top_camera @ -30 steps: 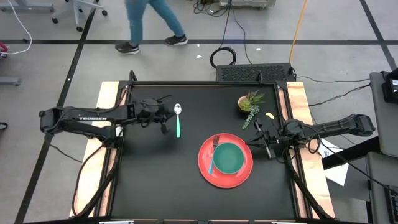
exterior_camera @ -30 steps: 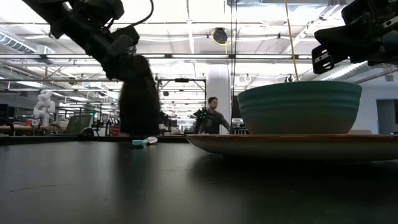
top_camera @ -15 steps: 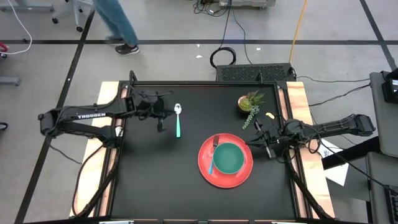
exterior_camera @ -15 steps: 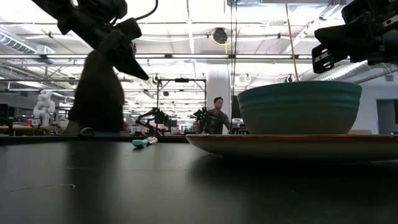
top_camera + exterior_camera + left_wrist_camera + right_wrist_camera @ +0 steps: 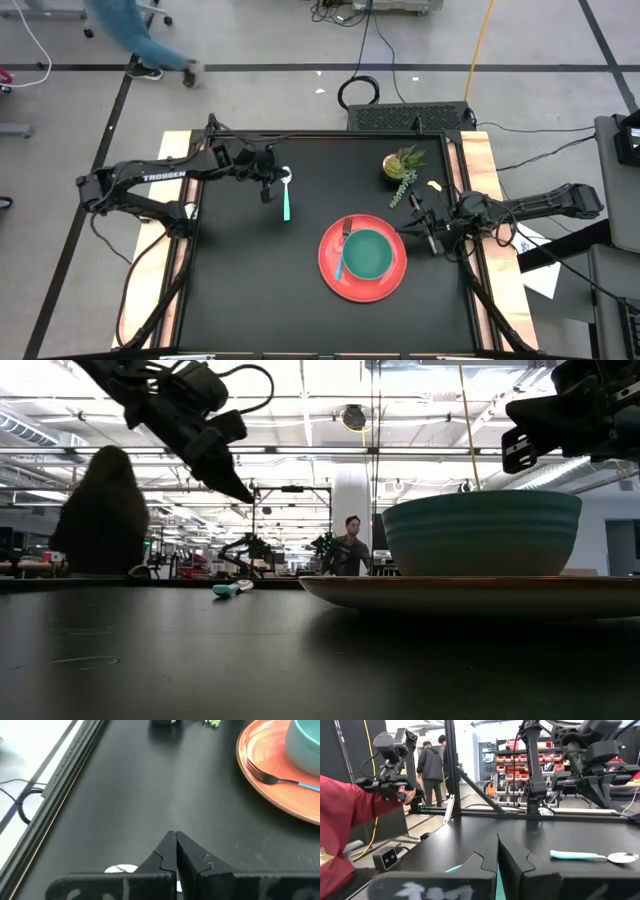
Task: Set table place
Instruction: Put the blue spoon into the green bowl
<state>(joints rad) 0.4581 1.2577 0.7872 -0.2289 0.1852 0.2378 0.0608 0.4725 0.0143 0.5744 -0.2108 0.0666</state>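
A red plate (image 5: 330, 280) lies on the black table (image 5: 240, 300), right of its middle. On the plate stand a teal bowl (image 5: 369, 254) and a teal-handled fork (image 5: 343, 250). The teal-handled spoon (image 5: 286, 197) lies flat on the table toward the far left, its bowl pointing to the far edge. My left gripper (image 5: 268, 192) hovers shut just left of the spoon, above the table (image 5: 245, 493), slanting down. The spoon's bowl (image 5: 120, 868) shows beside its fingers. My right gripper (image 5: 415, 228) waits shut at the table's right, just off the plate's rim.
A small green potted plant (image 5: 402, 165) stands at the far right, beside the right arm. Pale wood strips (image 5: 160, 260) run along both short sides. A person (image 5: 135, 35) walks on the floor past the far edge. A red sleeve (image 5: 345, 820) shows in the right wrist view.
My left gripper has swung toward the table's far edge and closer to the spoon, rolling as it went, and it has stayed shut. The person beyond the far edge has walked toward the left. The spoon, plate, bowl and fork have not moved.
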